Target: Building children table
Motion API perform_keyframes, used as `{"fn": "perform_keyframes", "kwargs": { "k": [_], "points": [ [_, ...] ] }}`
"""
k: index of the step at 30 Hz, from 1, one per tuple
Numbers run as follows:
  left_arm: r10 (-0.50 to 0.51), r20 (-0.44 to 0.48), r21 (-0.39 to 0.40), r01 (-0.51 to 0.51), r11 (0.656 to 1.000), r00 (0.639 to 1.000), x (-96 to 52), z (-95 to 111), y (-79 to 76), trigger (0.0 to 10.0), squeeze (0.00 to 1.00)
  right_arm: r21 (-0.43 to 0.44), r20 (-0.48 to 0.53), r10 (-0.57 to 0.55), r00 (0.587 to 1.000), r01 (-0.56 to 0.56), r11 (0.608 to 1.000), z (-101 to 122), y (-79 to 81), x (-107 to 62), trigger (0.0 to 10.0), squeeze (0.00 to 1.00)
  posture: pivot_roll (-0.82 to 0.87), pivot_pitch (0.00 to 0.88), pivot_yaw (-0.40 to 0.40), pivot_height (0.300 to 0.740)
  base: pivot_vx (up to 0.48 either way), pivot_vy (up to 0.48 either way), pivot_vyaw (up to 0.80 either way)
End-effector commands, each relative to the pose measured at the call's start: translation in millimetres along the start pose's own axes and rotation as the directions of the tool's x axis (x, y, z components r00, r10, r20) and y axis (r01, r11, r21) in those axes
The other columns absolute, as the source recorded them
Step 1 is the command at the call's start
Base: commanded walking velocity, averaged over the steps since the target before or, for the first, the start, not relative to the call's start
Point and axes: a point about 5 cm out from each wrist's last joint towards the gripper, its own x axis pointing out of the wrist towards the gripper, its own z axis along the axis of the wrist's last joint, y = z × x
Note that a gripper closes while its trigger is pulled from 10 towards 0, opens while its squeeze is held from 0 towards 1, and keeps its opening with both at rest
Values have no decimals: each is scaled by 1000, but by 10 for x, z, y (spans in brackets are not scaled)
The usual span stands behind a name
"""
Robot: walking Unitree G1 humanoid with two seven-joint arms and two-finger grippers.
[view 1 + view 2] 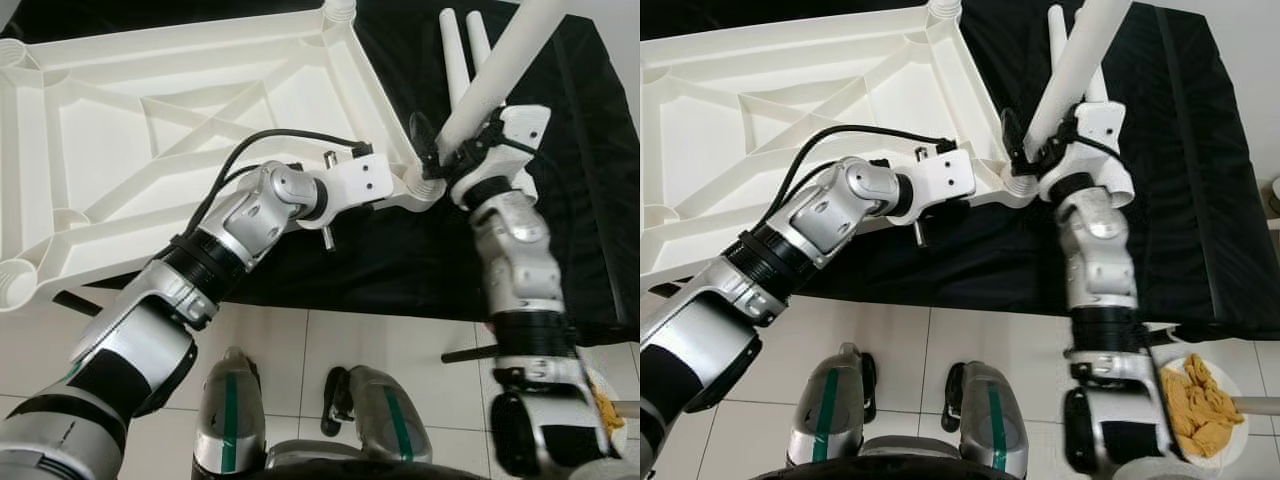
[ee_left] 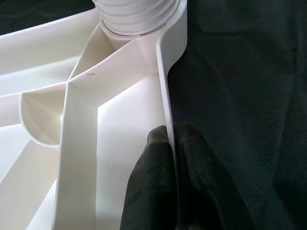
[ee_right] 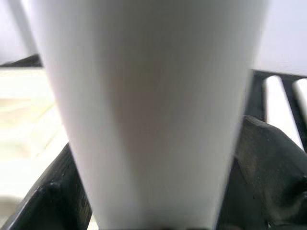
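Observation:
A white plastic tabletop (image 1: 150, 120) lies upside down on a black cloth, its ribbed underside facing up. My left gripper (image 2: 171, 136) is shut on the tabletop's thin rim, just short of the ribbed corner socket (image 2: 139, 14). My right gripper (image 1: 455, 150) is shut on a white table leg (image 1: 500, 70), which stands tilted with its lower end at that same corner socket (image 1: 1020, 185). In the right wrist view the leg (image 3: 148, 110) sits between the black fingers (image 3: 268, 167). Two more white legs (image 1: 462, 50) lie on the cloth behind.
The black cloth (image 1: 400, 260) ends at a white tiled floor (image 1: 380, 340) near my feet. A plate with something yellow (image 1: 1200, 400) sits on the floor at the right. A dark rod (image 1: 470, 353) pokes out from under the cloth edge.

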Motion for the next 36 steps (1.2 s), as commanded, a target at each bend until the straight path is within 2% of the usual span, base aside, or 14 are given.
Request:
{"fn": "perform_keyframes", "kwargs": {
  "k": [1, 5, 6, 12, 13, 14, 15, 16, 33, 34, 36],
  "points": [
    [-171, -94, -16, 170, 985, 981, 82, -190, -200, 10000, 0, 28, -21, 48, 999, -47, 998, -71, 2, -38, 10000, 0, 37, 23, -41, 740, 0, 0, 0],
    [-172, -95, -15, 172, 985, 980, 78, -192, -199, 10000, 0, 25, -42, 110, 993, -109, 994, -99, -38, -85, 10000, 0, 37, 23, -39, 740, 0, 0, 0],
    [-173, -95, -13, 173, 985, 980, 75, -190, -197, 10000, 0, 8, -71, 172, 983, -172, 985, -135, -100, -120, 10000, 0, 40, 23, -39, 740, 0, 0, 0],
    [-173, -93, -13, 172, 985, 981, 69, -183, -192, 10000, 0, 16, -78, 203, 976, -202, 979, -150, -171, -112, 10000, 0, 44, 25, -40, 740, 0, 0, 0],
    [-173, -93, -13, 172, 985, 981, 69, -185, -192, 10000, 0, 22, -71, 210, 975, -209, 978, -150, -182, -107, 9294, 0, 44, 24, -40, 740, 0, 0, 0],
    [-173, -93, -13, 172, 985, 981, 69, -184, -193, 10000, 0, 32, -64, 214, 975, -213, 977, -150, -193, -103, 2667, 0, 45, 25, -40, 740, 0, 0, 0],
    [-173, -93, -13, 172, 985, 981, 69, -184, -193, 10000, 0, 32, -64, 214, 975, -213, 977, -150, -193, -103, 2667, 0, 45, 25, -40, 740, 0, 0, 0],
    [-173, -93, -14, 172, 985, 981, 68, -185, -194, 10000, 0, 40, -62, 222, 973, -219, 975, -153, -196, -100, 0, 0, 46, 25, -40, 740, 0, 0, 0],
    [-174, -95, -4, 175, 985, 980, 58, -183, -181, 10000, 0, 68, -59, 268, 962, -264, 962, -233, -169, -117, 0, 0, 44, 19, -32, 740, 0, 0, 0],
    [-175, -96, -2, 176, 984, 980, 57, -182, -181, 10000, 0, 70, -62, 256, 965, -251, 965, -234, -164, -113, 10000, 0, 43, 19, -33, 740, 0, 0, 0],
    [-177, -96, -1, 177, 984, 980, 57, -181, -183, 10000, 0, 71, -63, 243, 968, -239, 968, -232, -154, -108, 10000, 0, 42, 19, -33, 740, 0, 0, 0]
  ]
}}
